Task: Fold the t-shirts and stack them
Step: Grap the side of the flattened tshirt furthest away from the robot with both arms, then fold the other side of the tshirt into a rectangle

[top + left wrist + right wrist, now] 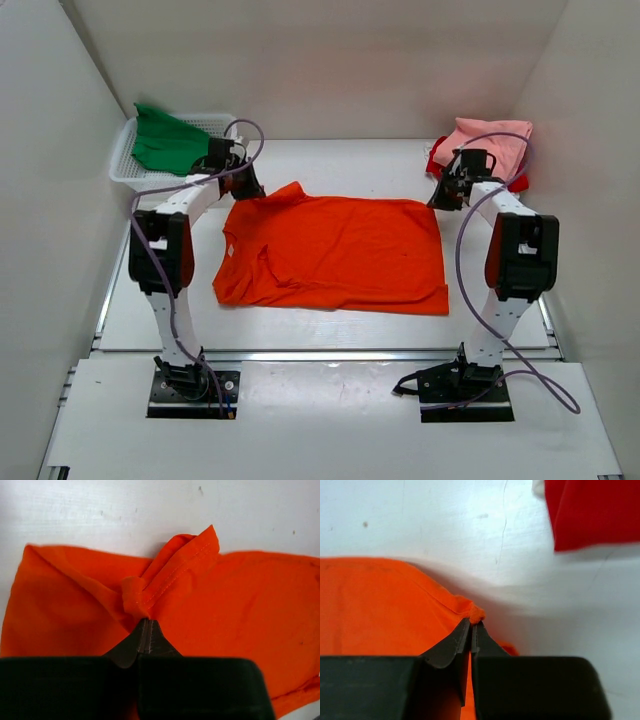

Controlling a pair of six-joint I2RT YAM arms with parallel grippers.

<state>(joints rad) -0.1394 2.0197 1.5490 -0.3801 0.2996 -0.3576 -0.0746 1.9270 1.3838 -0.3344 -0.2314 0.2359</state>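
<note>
A bright orange t-shirt (pixel 335 255) lies spread out in the middle of the white table (pixel 330 165). It is mostly flat, with a few wrinkles on its left side. The left pincer (pixel 144 625) is squeezed tight on the far left corner of the orange t-shirt, and a little bunch of cloth with a stitched hem pokes up in front of it. The right pincer (pixel 471 625) is squeezed tight on the far right corner, where just a small orange tip shows between its two fingers. A small pale spot (pixel 232 250) sits near the shirt's left edge, too tiny to read. A green t-shirt (pixel 165 140) lies crumpled in a white basket (pixel 125 172) at the far left of the table. At the far right, a pink t-shirt (pixel 495 145) lies on top of a red t-shirt (pixel 592 512), near the right pincer but not touching it.
</note>
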